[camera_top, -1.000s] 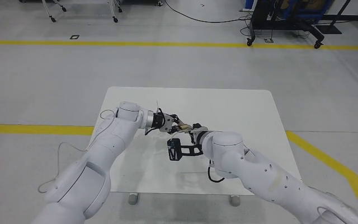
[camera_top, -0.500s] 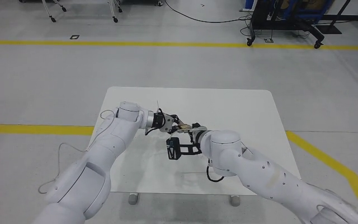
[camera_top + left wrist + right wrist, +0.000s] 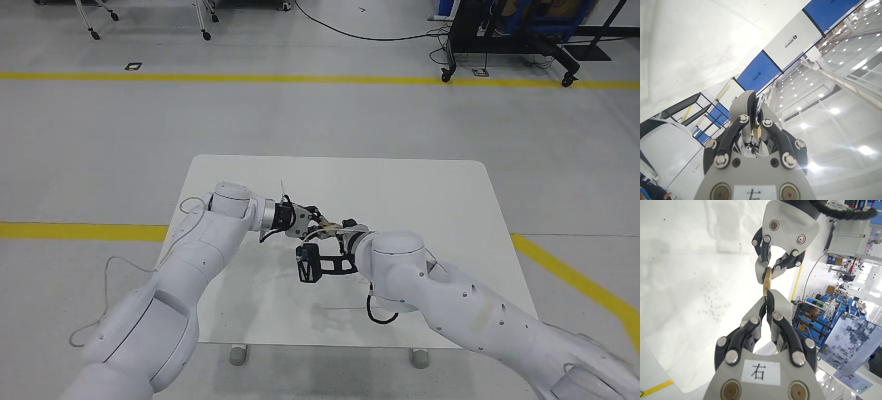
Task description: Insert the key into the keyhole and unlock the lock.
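brass lock (image 3: 768, 277), brass key (image 3: 765, 292) touching, midair

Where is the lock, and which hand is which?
lock (image 3: 769, 274), right wrist view, on its brass body.
left hand (image 3: 757, 103), left wrist view, between its fingertips.
right hand (image 3: 766, 298), right wrist view, between its fingertips.

Most of the lock (image 3: 768, 275) hidden between the pads of the left hand (image 3: 767, 280), key (image 3: 764, 292) all but buried in the right hand (image 3: 766, 296), keyhole hidden where they meet, both too small to separate from above.
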